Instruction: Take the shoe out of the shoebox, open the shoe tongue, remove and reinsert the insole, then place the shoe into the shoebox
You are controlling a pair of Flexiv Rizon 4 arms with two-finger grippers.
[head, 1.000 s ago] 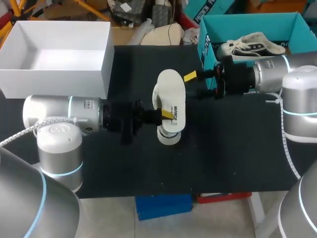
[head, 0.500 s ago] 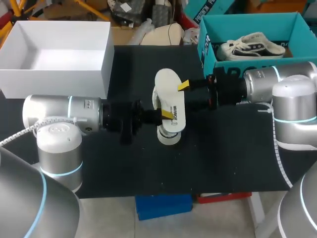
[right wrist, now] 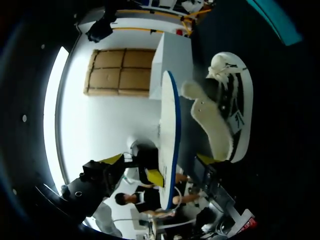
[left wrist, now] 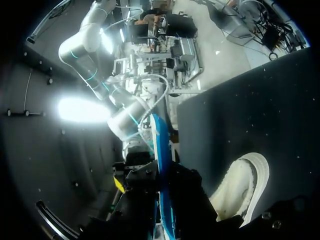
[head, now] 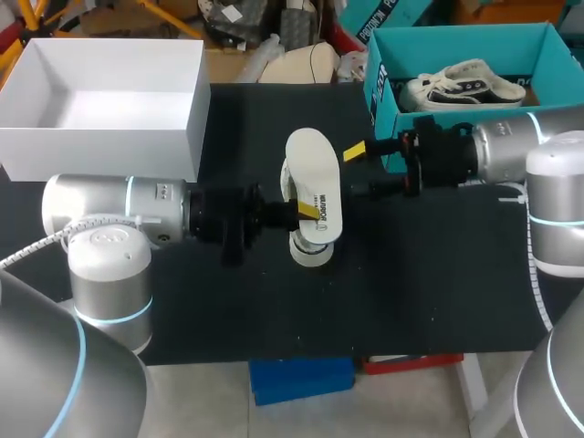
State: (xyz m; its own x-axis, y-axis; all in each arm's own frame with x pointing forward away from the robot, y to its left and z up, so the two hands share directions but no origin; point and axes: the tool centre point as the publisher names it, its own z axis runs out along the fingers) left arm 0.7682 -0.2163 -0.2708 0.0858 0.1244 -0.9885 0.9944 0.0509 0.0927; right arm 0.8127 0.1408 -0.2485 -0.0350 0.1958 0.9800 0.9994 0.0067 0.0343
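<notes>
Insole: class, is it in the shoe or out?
Out: the left gripper holds the insole above the shoe, its whole length outside.

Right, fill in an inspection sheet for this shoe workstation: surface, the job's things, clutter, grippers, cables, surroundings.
Surface: black table, bare dark top around the work.
Job's things: white insole held over the sneaker at mid-table. The teal shoebox is at the far right, with a second sneaker inside.
Clutter: open white box at the far left corner.
Grippers: left gripper is shut on the insole. Right gripper is open beside the insole and appears apart from it.
Cables: white cable along the left arm, coiled cable along the right arm.
Surroundings: nothing seen reaching over the table.
</notes>
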